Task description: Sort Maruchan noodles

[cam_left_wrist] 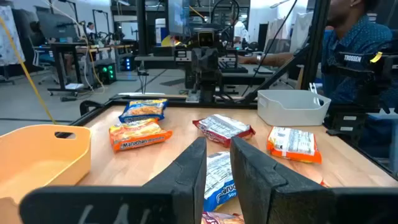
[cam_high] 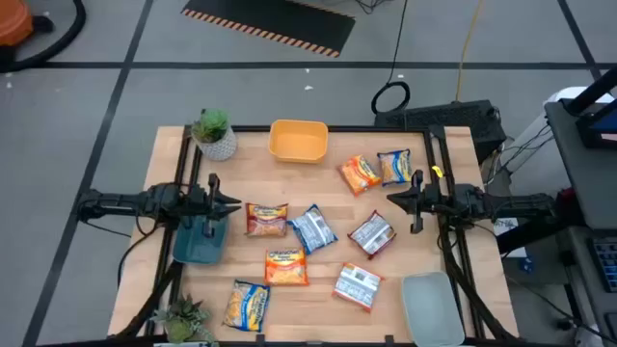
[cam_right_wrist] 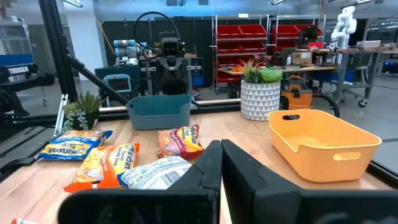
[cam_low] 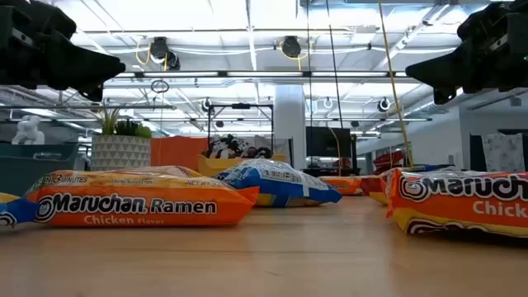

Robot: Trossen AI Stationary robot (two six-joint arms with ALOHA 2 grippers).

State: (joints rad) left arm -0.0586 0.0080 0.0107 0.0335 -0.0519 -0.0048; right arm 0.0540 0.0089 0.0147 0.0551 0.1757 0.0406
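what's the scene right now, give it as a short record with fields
packets: eight Maruchan noodles packets loose on the table, none in a bin
yellow bin: far edge, empty
blue bin: left side, under the left arm
clear bin: near right corner, empty
left gripper: above the left edge, holding nothing
right gripper: above the right edge, holding nothing
plants: potted plant at far left corner
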